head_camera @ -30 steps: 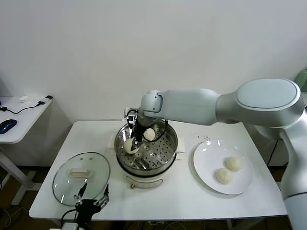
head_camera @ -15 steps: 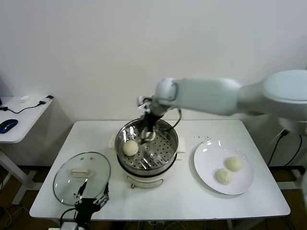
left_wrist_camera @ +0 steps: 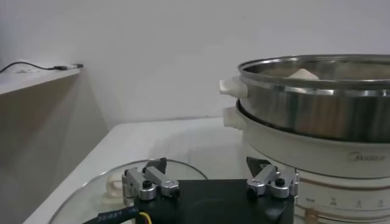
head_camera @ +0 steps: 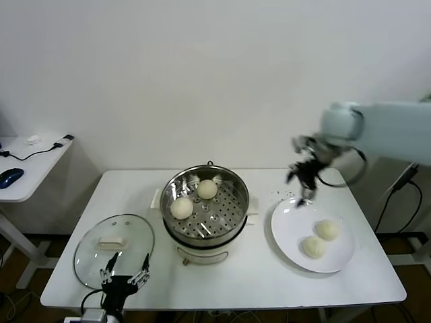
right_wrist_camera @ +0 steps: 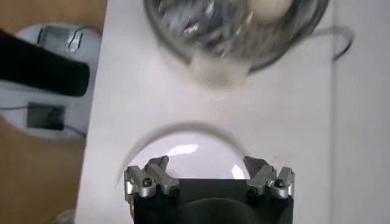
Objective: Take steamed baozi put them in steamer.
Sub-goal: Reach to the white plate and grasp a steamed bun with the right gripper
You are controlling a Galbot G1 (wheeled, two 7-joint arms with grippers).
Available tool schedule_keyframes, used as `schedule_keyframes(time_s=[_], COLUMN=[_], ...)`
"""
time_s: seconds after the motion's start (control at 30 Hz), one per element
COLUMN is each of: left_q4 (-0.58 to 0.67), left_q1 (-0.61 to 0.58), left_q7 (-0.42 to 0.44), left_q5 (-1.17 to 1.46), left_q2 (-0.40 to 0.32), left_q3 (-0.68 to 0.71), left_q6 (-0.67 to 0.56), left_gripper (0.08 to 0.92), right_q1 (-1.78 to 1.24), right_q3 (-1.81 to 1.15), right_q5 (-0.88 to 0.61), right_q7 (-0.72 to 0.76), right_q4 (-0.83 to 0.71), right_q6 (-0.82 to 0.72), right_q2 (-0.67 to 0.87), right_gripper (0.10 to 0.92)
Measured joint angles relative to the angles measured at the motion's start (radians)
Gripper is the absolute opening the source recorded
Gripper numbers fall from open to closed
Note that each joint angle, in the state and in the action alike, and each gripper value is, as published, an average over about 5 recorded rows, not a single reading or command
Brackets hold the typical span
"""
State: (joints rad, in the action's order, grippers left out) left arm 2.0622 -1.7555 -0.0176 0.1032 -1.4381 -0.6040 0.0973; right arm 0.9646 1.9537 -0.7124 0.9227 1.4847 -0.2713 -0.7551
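- My right gripper (head_camera: 304, 183) hangs in the air above the far rim of the white plate (head_camera: 288, 232), toward the surface's far right edge; its fingers (right_wrist_camera: 152, 176) stand wide apart and hold nothing.
- From my right wrist, the plate's pale rim (right_wrist_camera: 183, 137) lies directly beneath those spread fingers, with the steamer (right_wrist_camera: 234, 30) further off across the white surface (right_wrist_camera: 280, 109).
- The steamer (head_camera: 232, 219), a shiny steel pot on a cream-white base, stands near the middle of the surface (head_camera: 262, 276), slightly toward the far edge.
- Two steamed baozi are inside it on the perforated tray: one (head_camera: 207, 189) toward the far side, the other (head_camera: 182, 208) beside it, nearer the pot's left wall. The two sit close together; I cannot tell whether they touch.
- Two more steamed baozi lie on the plate by the right edge of the surface: one (head_camera: 328, 229) further back, one (head_camera: 314, 247) nearer the front, just beside each other.
- The round glass lid (head_camera: 114, 250) lies flat at the front left corner of the surface, just beside the steamer's base.
- My left gripper (head_camera: 124, 279) is parked low at the front edge, over the near rim of the lid, fingers (left_wrist_camera: 148, 182) wide and empty.
- From my left wrist, the lid (left_wrist_camera: 97, 189) lies under those fingers and the steamer's steel wall (left_wrist_camera: 317, 112) rises just beyond, a bun's top (left_wrist_camera: 303, 73) showing over its rim.
- A side table (head_camera: 27, 176) with a blue mouse (head_camera: 10, 176) stands off to my left, apart from the surface.
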Motion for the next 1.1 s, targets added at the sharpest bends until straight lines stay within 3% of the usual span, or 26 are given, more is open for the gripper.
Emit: schedule_keyframes(time_s=[0.3, 0.8, 0.9, 1.1], left_q4=[-0.007, -0.013, -0.012, -0.006], left_q1=[-0.004, -0.007, -0.008, -0.015], left_q7=[0.0, -0.002, -0.002, -0.004], left_q5=[-0.011, -0.016, -0.017, -0.019], left_q2=[-0.015, -0.015, -0.015, -0.015], left_q3=[0.005, 0.005, 0.008, 0.01], left_q6=[0.001, -0.001, -0.002, -0.004], left_gripper=[0.823, 0.823, 0.823, 0.823], right_q1=[-0.239, -0.488, -0.509, -0.532], right_q3=[-0.113, -0.276, -0.291, -0.311], right_q5=[0.141, 0.239, 0.253, 0.27], right_q7=[-0.06, -0.117, -0.123, -0.127], right_q4=[-0.037, -0.121, -0.126, -0.124], right_q6=[-0.036, -0.072, -0.076, -0.08], right_q2=[0.086, 0.083, 0.083, 0.092], right_gripper=[0.823, 0.822, 0.797, 0.662])
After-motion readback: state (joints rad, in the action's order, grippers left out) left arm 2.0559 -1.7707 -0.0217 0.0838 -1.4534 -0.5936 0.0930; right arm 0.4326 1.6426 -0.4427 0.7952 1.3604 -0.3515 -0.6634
